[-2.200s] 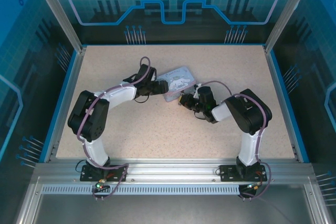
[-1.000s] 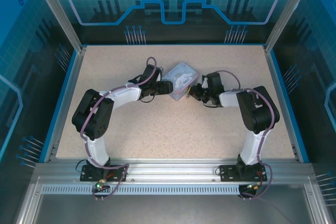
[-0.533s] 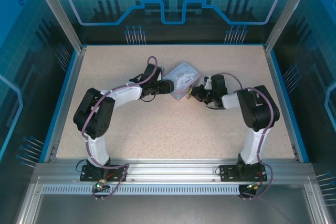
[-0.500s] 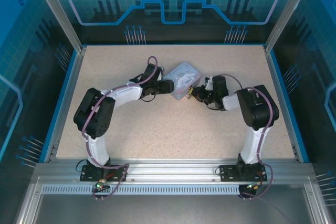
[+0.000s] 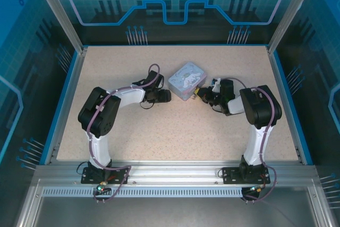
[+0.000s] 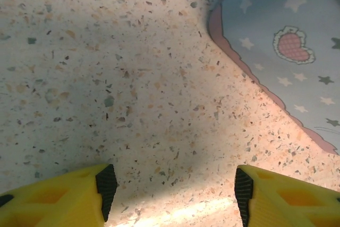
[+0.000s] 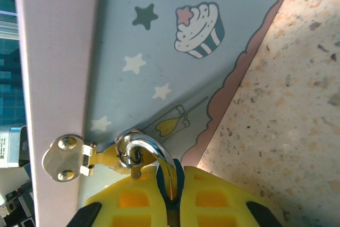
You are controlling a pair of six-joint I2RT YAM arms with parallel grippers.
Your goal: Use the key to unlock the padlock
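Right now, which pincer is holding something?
The right pincer, shut on the padlock hanging from the tin; the left pincer hangs open over the table.

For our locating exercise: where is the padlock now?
In the right wrist view, the padlock is hooked through the hasp of the tin, clamped in the right gripper, on the tin's right side.

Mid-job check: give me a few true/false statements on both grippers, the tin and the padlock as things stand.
The left gripper is open over the table, holding nothing. True.
The left gripper grips the tin. False: the tin lies apart from its fingers.
The padlock has its shackle through the tin's hasp. True.
The right gripper is wide open, off the padlock. False: it is shut on the padlock.
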